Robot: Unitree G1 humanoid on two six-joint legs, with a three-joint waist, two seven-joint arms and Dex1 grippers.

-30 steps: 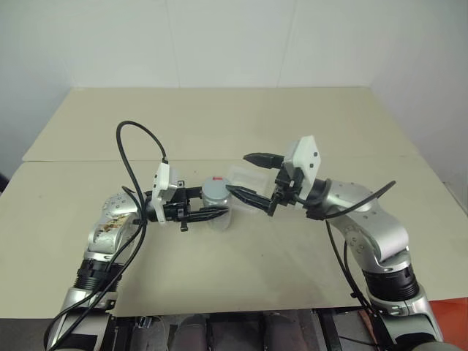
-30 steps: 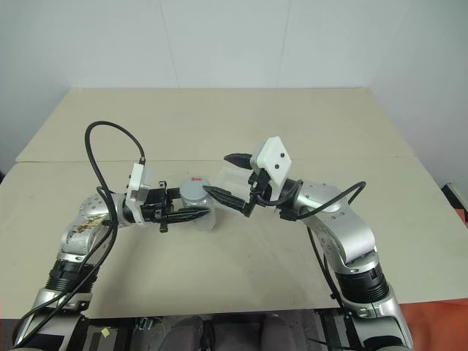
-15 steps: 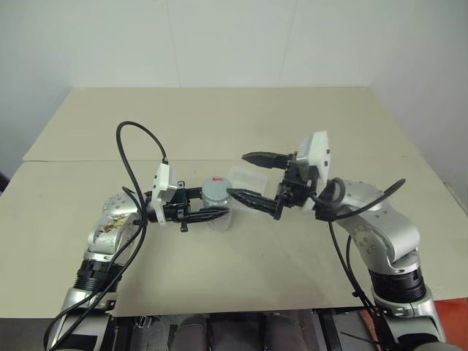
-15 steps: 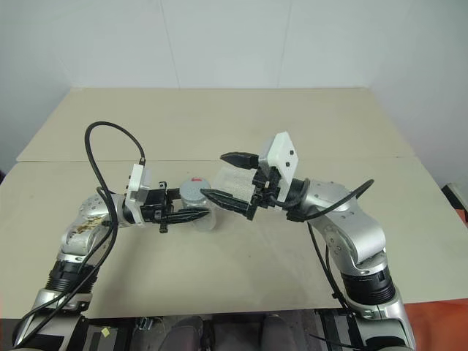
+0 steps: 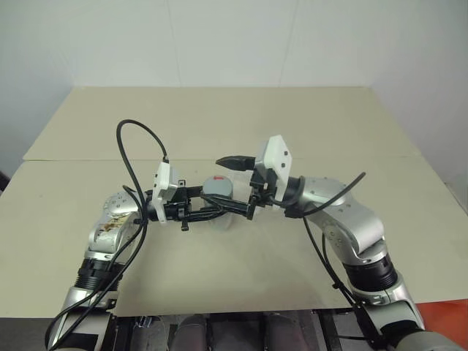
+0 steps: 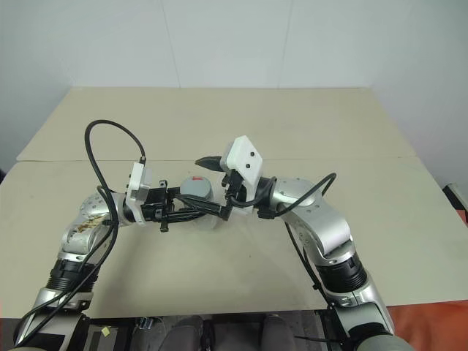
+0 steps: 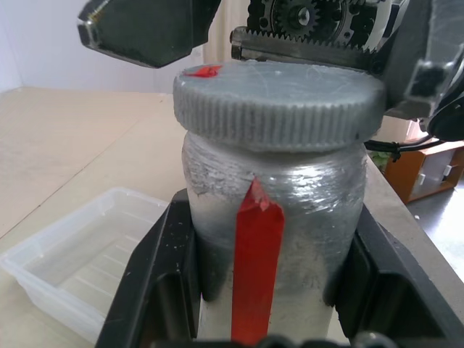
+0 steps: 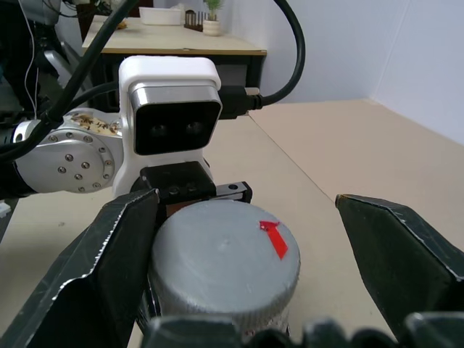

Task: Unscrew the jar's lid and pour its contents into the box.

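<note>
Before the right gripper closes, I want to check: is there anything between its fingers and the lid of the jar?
Nothing visible. The open right gripper straddles the lid with a bare gap on one side only; the left gripper clamps the jar lower down.

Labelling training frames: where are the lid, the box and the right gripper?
lid (image 8: 221, 250), right wrist view, middle of its flat top.
box (image 7: 80, 254), left wrist view, its clear floor.
right gripper (image 8: 250, 246), right wrist view, midway between its open fingertips.

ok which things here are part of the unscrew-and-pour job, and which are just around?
Job:
- jar, held by left gripper
- lid, still on
- box
- right gripper, open around the lid

Just around:
- table
- wall
</note>
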